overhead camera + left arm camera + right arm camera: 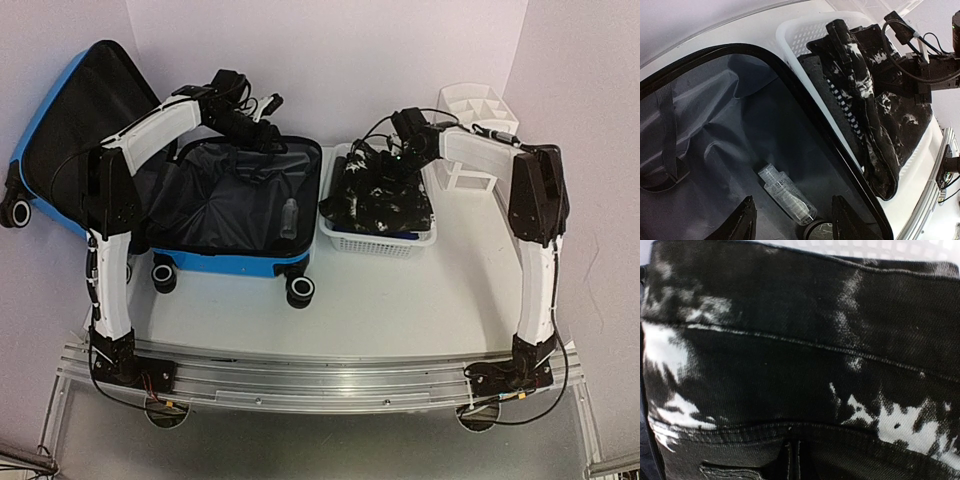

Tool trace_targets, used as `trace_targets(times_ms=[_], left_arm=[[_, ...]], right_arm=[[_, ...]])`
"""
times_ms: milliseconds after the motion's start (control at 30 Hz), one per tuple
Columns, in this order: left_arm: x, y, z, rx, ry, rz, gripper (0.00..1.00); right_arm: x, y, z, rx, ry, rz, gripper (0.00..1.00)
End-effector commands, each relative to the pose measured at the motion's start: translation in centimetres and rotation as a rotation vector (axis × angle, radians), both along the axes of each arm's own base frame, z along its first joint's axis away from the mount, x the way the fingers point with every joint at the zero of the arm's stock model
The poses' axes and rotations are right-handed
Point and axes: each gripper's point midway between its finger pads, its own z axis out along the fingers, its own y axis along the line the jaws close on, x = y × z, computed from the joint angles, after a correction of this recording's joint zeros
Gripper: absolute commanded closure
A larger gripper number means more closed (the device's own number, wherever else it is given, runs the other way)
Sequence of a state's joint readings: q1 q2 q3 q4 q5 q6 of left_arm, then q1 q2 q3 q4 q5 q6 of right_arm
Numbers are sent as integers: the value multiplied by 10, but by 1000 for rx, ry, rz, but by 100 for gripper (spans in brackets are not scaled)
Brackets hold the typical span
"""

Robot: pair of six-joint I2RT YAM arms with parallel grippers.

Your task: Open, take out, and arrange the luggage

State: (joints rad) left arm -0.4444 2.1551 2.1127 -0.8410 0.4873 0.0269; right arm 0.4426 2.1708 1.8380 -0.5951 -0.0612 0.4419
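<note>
A bright blue hard-shell luggage case is lying open on the left half of a white table. Its black-lined lid is leaning up against the left wall. A small clear bottle is lying on the black lining of the base, near the right wall. The left arm is reaching over the open base, and its fingers are standing apart and released above the bottle, gripping nothing. Just right of the case, a white perforated basket is holding a black-and-white blotched garment. The right arm's fingers are clenched shut down at this garment; whether they are pinching the cloth cannot be told. A white compartmented organizer is sitting at the far right corner.
</note>
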Motion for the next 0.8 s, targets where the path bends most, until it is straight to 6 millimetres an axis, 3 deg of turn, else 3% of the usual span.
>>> trace_targets(times_ms=[0,100,267,467,767], left_arm=[[0,16,33,-27,-57,13,49],[3,22,29,-26,-48,25,49],[10,31,25,-24,-39,45,49],[11,41,23,-11,-38,62,48],[13,41,18,-10,-31,66,48]], right_arm=[[32,-34,-26,-84,-8,38,100],[48,-41,-25,-89,-31,42,100],[69,-19,-34,-82,-87,219,100],[81,-32,-44,-242,-123,331,100],[90,-53,-7,-398,-213,365,100]])
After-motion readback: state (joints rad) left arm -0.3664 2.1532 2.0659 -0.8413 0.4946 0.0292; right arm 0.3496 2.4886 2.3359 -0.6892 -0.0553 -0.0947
